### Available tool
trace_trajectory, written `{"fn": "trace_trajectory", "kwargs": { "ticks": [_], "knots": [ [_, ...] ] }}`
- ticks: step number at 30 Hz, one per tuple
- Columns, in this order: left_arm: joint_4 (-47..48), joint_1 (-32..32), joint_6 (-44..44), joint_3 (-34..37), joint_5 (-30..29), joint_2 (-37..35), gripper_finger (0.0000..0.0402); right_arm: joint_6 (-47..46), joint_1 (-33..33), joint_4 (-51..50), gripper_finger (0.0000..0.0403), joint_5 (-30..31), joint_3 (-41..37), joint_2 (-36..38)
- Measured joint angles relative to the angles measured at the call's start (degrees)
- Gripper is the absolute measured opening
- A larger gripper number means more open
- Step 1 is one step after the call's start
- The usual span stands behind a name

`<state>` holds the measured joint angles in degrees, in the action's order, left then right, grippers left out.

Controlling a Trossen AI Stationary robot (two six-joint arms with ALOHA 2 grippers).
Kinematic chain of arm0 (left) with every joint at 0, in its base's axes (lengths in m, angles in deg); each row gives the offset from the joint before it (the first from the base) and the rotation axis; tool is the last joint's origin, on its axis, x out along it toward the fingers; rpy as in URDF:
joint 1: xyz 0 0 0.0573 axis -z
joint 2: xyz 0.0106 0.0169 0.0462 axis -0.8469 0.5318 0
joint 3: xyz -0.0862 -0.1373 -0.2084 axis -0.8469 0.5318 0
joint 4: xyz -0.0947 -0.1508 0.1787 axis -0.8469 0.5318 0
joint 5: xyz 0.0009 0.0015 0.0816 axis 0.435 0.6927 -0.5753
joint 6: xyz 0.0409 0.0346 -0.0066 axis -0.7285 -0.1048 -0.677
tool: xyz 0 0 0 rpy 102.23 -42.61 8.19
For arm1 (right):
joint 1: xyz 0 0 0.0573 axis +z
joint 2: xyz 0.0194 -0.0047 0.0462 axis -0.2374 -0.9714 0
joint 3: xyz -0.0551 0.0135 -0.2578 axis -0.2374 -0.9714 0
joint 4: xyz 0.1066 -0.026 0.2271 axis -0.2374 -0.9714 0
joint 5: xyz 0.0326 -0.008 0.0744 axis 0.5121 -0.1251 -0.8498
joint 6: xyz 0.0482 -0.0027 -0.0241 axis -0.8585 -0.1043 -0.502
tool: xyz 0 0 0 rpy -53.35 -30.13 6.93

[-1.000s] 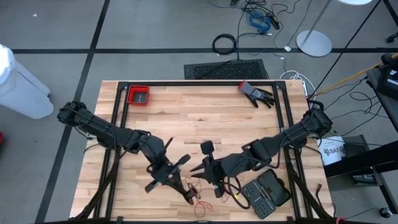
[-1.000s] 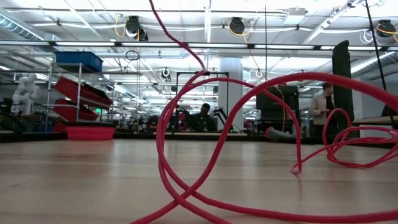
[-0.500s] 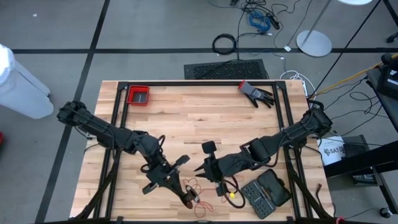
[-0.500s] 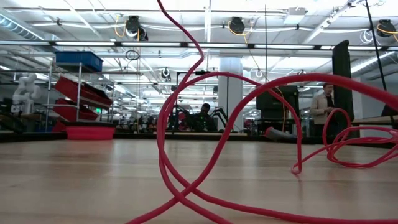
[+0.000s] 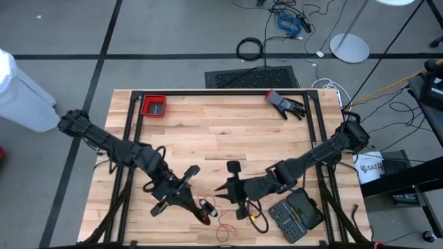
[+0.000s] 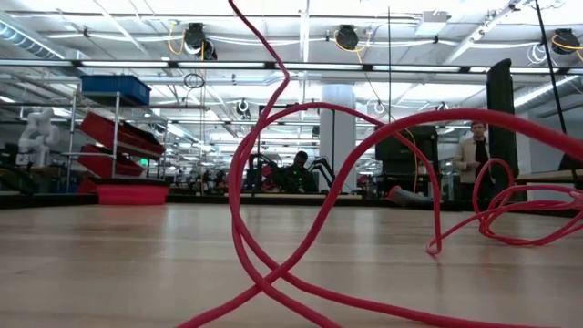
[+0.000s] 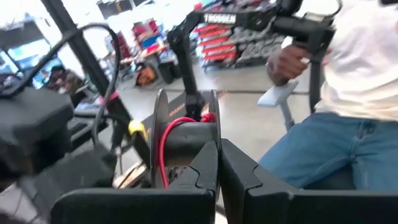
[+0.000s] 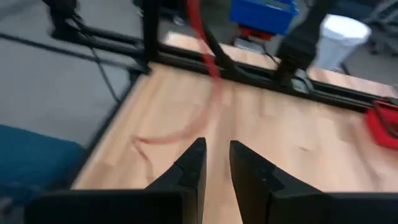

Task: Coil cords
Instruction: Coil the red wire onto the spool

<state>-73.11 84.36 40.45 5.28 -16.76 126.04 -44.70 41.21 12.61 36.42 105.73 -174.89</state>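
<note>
Near the surface's front edge, the left gripper has its fingers closed at the red cord and its black spool. Just right, the right gripper hovers, fingers slightly parted, empty. The low view shows the cord's loops rising off the wood.

One red cord, two arms

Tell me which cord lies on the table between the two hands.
The thin red cord, looped on the wood at the near edge. The thick black cable ring and blue cable bundle lie on the floor beyond the table.
</note>
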Motion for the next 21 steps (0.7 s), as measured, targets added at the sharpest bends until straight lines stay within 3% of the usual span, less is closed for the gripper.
{"fn": "trace_trajectory", "kwargs": {
  "ticks": [7, 13, 21],
  "knots": [
    [0.5, 0.7, -0.1, 0.0, -1.6, -0.6, 0.0008, -1.1, -0.5, 7.6, 0.0059, -6.9, -1.8, -0.8],
    [0.9, 0.7, -0.1, 0.0, -3.5, -0.6, 0.0008, -1.4, -1.3, 9.6, 0.0063, -8.3, -1.9, -4.3],
    [3.3, 0.7, -0.2, 0.0, -5.0, -1.3, 0.0008, -1.8, -1.6, 11.9, 0.0129, -8.2, -1.9, -5.8]
  ]
}}
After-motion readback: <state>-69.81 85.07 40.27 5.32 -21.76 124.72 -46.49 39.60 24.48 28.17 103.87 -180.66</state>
